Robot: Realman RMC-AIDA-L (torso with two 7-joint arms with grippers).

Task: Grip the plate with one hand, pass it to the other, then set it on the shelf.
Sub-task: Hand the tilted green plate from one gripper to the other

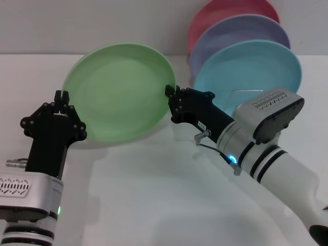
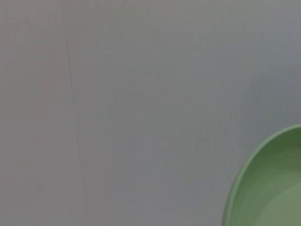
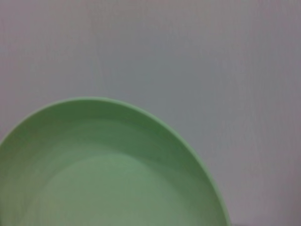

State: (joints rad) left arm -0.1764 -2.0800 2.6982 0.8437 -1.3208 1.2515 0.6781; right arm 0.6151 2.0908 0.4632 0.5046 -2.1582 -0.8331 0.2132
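Nearest the head camera are the two arms' silver wrist housings with their ribbed vents, each leading up to a black gripper. From the right, the right gripper (image 1: 170,97) reaches inward, fingers clamped on the right edge of the plate (image 1: 120,92), a round, matte, light green disc with a shallow raised rim, held tilted above the white table (image 1: 154,195) with its hollow face toward the camera. On the other side, the left gripper (image 1: 62,98) points upward at the plate's lower left edge; its fingertips look close together, but whether they pinch the rim I cannot tell. Behind the right arm stand three more plates on edge, turquoise-blue (image 1: 251,72), lavender (image 1: 241,33) and pink (image 1: 220,13), overlapping one another, with a bit of thin silver wire from the shelf (image 1: 246,92) showing beside them. Only in the wrist views does the plate's smooth inner bowl show up close: broadly in the right, a sliver in the left.
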